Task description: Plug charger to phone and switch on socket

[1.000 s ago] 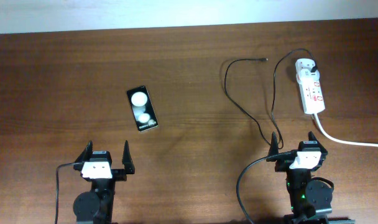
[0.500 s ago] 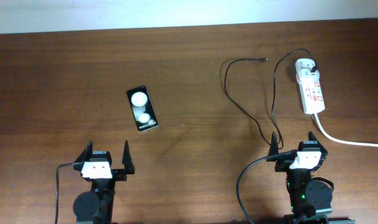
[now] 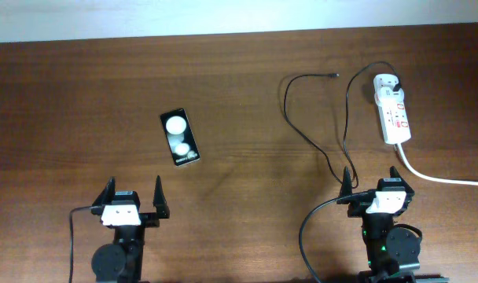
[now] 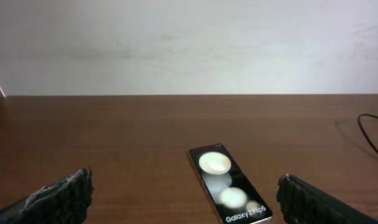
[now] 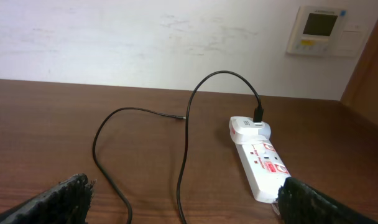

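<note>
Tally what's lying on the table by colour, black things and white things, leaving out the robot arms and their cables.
Black: 2 (the phone, the charger)
White: 1 (the socket, with its thick cord)
Total: 3

Two arms are noted at the bottom edge of the overhead view, lower left and lower right. Each is built of black parts on a rounded black base [image 3: 115,261], with a white block [image 3: 118,211] behind the fingers. The left gripper [image 3: 134,187] and right gripper [image 3: 371,173] are each fitted with two black pointed fingers [image 4: 59,196], seen dark grey and rough-grained in the wrist views. A thin black cable [image 3: 72,234] is recorded at lower left and a thicker black cable [image 3: 303,228] at lower right. Small green lights [image 3: 373,253] are seen on the right base.
</note>
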Available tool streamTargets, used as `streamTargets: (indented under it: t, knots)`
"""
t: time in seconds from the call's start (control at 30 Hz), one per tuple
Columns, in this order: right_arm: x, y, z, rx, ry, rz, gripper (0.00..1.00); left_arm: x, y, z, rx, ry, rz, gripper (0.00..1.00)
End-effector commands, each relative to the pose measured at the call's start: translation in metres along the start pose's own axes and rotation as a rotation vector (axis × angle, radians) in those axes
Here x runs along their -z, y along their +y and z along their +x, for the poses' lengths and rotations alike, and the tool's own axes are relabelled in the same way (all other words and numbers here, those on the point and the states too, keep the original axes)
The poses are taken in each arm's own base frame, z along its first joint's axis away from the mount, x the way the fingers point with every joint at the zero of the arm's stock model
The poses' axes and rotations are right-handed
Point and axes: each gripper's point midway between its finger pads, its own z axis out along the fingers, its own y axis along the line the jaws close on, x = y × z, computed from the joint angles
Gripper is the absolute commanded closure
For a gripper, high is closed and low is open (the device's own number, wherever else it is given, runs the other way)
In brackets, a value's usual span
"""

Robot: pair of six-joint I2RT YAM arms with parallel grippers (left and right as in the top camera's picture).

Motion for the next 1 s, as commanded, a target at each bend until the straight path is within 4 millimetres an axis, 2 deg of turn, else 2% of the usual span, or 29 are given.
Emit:
streamTargets:
  t: [0.0, 0.13, 0.33, 0.43, 0.53, 0.6, 0.7, 0.77, 0.83, 0.87, 0.97]
  knots:
    - [0.0, 0.0, 0.003, 0.006, 0.0, 0.006, 0.02, 0.0, 0.002, -0.02, -0.019, 0.004, -0.01, 0.01]
    - [0.0, 0.0, 0.003, 0.006, 0.0, 0.006, 0.02, -0.012, 0.002, -0.042, -0.02, 0.113, -0.007, 0.01]
    - [0.0, 0.0, 0.003, 0.006, 0.0, 0.006, 0.02, -0.055, -0.003, -0.082, -0.005, 0.355, 0.025, 0.01]
    - [0.0, 0.0, 0.003, 0.006, 0.0, 0.006, 0.02, -0.075, -0.006, -0.087, 0.087, 0.543, 0.019, 0.01]
    - [0.0, 0.0, 0.003, 0.006, 0.0, 0.006, 0.02, -0.1, -0.021, -0.094, 0.12, 0.71, 0.102, 0.01]
    - [0.0, 0.0, 0.003, 0.006, 0.0, 0.006, 0.02, -0.109, -0.024, -0.099, 0.129, 0.784, 0.112, 0.01]
    - [0.0, 0.0, 0.003, 0.006, 0.0, 0.006, 0.02, -0.108, -0.045, -0.09, 0.188, 0.873, 0.223, 0.01]
    - [0.0, 0.0, 0.003, 0.006, 0.0, 0.006, 0.02, -0.106, -0.046, -0.087, 0.192, 0.889, 0.23, 0.01]
    - [0.0, 0.0, 0.003, 0.006, 0.0, 0.006, 0.02, -0.105, -0.035, -0.082, 0.219, 0.914, 0.122, 0.01]
    - [0.0, 0.0, 0.003, 0.006, 0.0, 0.006, 0.02, -0.102, -0.023, -0.077, 0.234, 0.932, -0.015, 0.01]
    - [0.0, 0.0, 0.003, 0.006, 0.0, 0.006, 0.02, -0.098, -0.029, -0.076, 0.229, 0.939, -0.114, 0.01]
